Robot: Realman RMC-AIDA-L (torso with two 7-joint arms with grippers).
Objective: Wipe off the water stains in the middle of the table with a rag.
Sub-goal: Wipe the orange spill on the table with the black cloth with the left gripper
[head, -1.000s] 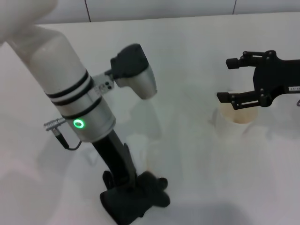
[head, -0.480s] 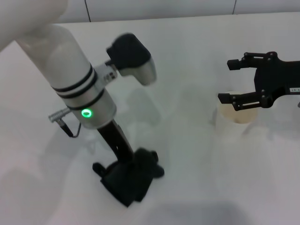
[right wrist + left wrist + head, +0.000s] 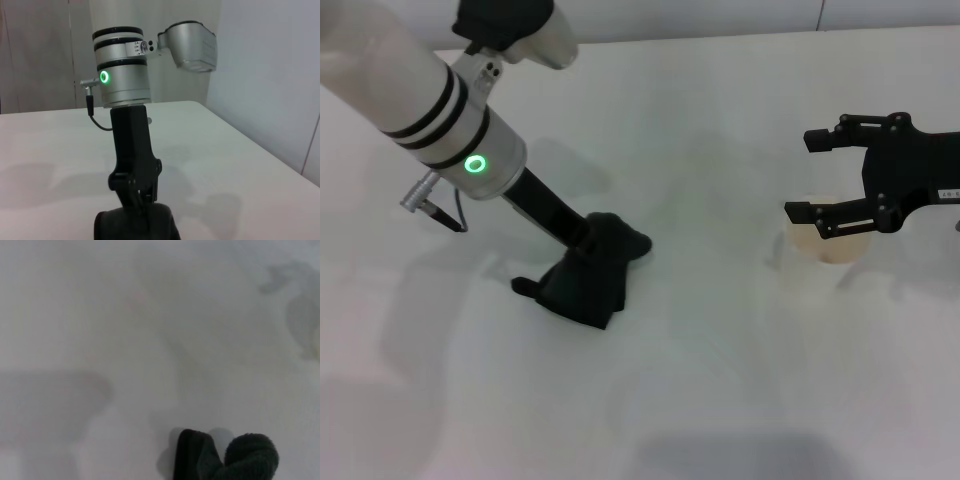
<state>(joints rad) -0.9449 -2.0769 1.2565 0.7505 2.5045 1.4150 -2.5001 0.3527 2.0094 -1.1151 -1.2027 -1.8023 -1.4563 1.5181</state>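
Observation:
My left gripper [image 3: 578, 258] is shut on the rag [image 3: 588, 288], a lumpy black cloth pressed flat on the white table [image 3: 700, 380], left of the middle. The left wrist view shows only a corner of the rag [image 3: 227, 457] against bare table. From the right wrist view, the left gripper [image 3: 134, 187] stands upright with its fingers sunk into the rag [image 3: 135, 224]. No water stains show on the table in any view. My right gripper [image 3: 800, 172] hangs open at the right, just above a translucent cup [image 3: 835, 245].
The cup holds a little pale amber liquid and stands at the right under the right gripper's lower finger. The left arm's silver wrist [image 3: 470, 150] leans in from the upper left. A wall runs along the table's far edge [image 3: 720, 30].
The left arm has dragged the rag across the table from near the front edge toward the far side and slightly left. The right gripper and cup have not moved.

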